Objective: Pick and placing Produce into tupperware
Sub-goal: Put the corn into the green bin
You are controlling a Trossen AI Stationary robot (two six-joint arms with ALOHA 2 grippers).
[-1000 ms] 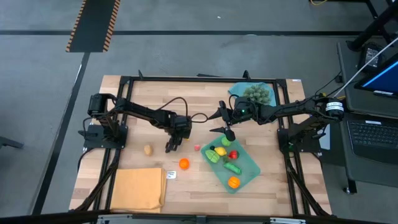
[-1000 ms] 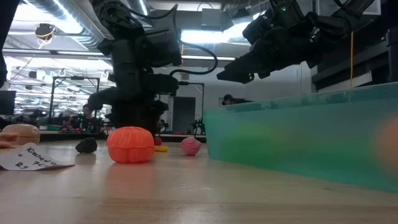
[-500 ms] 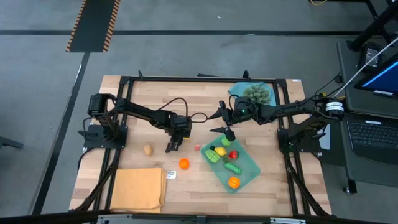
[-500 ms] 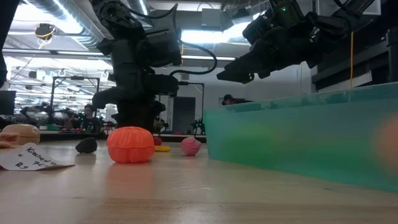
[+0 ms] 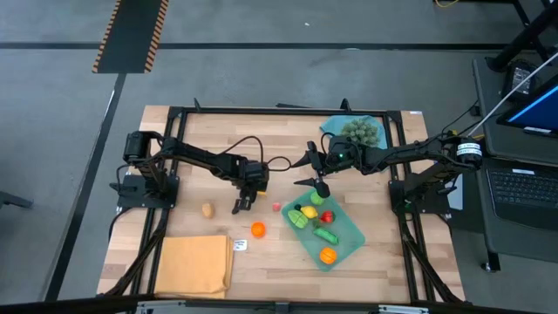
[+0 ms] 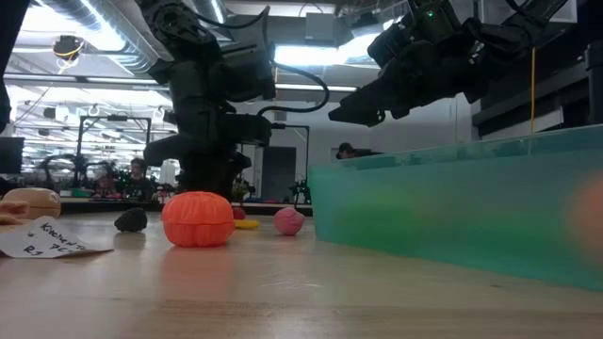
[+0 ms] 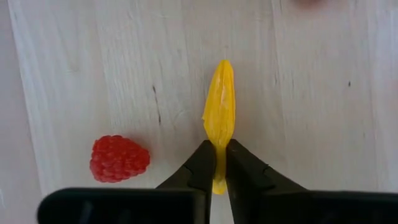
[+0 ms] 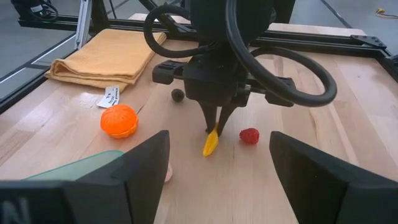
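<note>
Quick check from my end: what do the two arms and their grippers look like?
Both arms are black, jointed and slim. A looping black cable runs along the left arm to the left gripper, whose dark fingers taper to points. The right gripper has broad dark fingers and a small green light behind it.

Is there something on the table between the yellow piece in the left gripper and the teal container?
Only the pink piece lies on the table between the yellow piece, gripped by the left gripper, and the container; lifting clears it.

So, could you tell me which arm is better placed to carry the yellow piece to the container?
Left: its tool is already shut on the yellow piece; the right tool hangs open near the container.
</note>
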